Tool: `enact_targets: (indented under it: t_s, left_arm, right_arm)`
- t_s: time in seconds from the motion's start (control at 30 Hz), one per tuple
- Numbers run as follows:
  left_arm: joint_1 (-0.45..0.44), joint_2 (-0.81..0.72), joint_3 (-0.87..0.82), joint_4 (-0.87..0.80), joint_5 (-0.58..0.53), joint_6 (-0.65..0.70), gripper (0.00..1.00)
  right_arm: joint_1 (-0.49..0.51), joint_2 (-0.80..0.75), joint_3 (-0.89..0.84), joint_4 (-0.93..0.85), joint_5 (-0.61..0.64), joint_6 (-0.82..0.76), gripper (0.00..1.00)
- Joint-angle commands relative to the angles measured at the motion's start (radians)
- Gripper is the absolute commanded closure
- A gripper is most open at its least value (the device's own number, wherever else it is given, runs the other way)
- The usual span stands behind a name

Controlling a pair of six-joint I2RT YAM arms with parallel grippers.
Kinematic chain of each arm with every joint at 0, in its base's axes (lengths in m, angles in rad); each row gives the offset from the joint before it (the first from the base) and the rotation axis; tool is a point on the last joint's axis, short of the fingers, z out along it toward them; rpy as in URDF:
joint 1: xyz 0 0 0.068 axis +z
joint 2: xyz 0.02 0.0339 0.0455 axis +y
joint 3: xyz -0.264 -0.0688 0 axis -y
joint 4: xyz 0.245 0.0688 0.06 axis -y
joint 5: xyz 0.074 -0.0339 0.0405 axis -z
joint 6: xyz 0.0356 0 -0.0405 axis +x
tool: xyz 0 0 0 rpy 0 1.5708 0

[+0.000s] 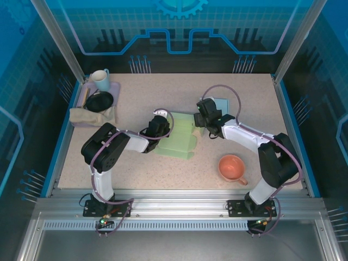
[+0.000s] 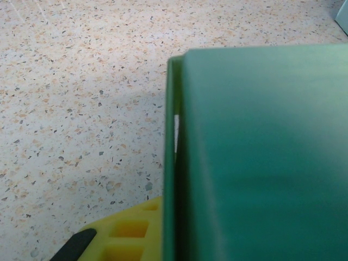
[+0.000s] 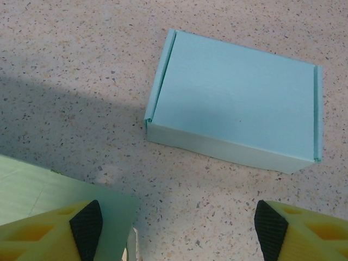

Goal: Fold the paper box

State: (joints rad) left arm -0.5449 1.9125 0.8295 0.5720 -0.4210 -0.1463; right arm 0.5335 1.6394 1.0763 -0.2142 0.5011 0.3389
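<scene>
- The left tool [image 1: 162, 132] is closed tight on an upright wall of the green paper box [image 1: 176, 140], which sits mid-worktop [image 1: 136, 98].
- The right tool [image 3: 178, 224] is wide open and holds nothing, just above the box's far right corner.
- 1 folded pale-blue box [image 3: 234, 103] lies just beyond it.

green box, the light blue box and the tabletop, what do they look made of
The green box looks like thin matte paperboard: flat panels with crease lines, and a thin edge in the left wrist view. The light blue box is likely the same matte card, with folded flaps along its sides. The tabletop is smooth and speckled like terrazzo; stone or printed laminate, I cannot tell which.
</scene>
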Motion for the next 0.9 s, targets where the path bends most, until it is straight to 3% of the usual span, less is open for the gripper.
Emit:
enact_targets:
  t_s: [0.0, 0.87]
  left_arm:
    - [0.0, 0.029, -0.005, -0.068, 0.04, 0.02, 0.85]
    - [0.0, 0.031, 0.001, -0.078, 0.038, 0.019, 0.85]
  right_arm:
    - [-0.012, 0.02, -0.051, -0.067, 0.027, -0.005, 0.2]
    - [0.045, -0.172, -0.177, -0.077, -0.03, 0.037, 0.19]
